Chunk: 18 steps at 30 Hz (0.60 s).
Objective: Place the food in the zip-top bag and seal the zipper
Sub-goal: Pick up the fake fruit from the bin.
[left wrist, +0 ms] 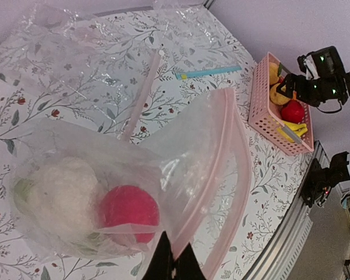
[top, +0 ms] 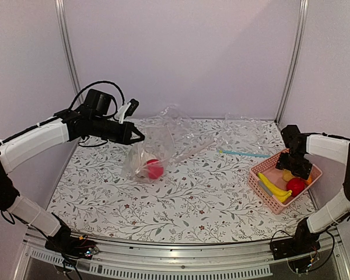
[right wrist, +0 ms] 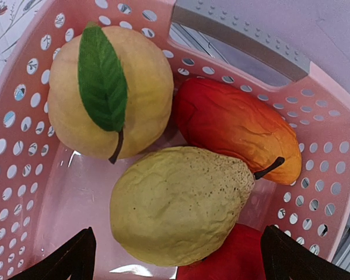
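As the right pincer [right wrist: 181,256] gapes, pear [right wrist: 175,204] lies below.

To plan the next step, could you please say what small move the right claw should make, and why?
Probably lower the open right claw onto the yellow-green pear and close: it lies uppermost in the basket, between the fingers, while the left claw holds the bag.

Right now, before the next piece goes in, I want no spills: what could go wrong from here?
The left gripper pinches the zip-top bag only at its rim; with the cauliflower and red fruit inside, the plastic may slip free or the mouth sag shut.
The right gripper hangs open over the pear, which lies pressed against the leafed yellow fruit in the pink basket; closing may nudge or jam both.
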Tool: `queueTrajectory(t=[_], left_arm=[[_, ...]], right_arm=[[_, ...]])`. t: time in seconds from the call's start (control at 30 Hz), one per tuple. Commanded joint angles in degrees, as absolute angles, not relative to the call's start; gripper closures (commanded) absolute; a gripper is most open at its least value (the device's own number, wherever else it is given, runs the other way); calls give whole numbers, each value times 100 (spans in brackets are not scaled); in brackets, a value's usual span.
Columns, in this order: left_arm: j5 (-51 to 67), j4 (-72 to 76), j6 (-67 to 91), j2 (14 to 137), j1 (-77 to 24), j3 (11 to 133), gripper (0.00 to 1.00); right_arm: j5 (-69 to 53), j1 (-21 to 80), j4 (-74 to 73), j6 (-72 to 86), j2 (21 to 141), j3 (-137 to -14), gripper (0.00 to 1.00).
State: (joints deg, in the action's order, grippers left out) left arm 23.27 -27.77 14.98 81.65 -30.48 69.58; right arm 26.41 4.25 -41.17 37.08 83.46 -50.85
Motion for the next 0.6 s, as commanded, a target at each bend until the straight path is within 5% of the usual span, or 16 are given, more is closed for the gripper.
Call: queueTrajectory(t=[0.0, 0.57], left_arm=[[2257, -2812, 1415, 8064, -3060, 6942, 100], [2303, -2813, 1433, 8099, -3059, 6943, 100]], right_arm=[[2593, 319, -3861, 3674, 8529, -5119, 1], [2526, 196, -3636, 3366, 9113, -5280, 7]])
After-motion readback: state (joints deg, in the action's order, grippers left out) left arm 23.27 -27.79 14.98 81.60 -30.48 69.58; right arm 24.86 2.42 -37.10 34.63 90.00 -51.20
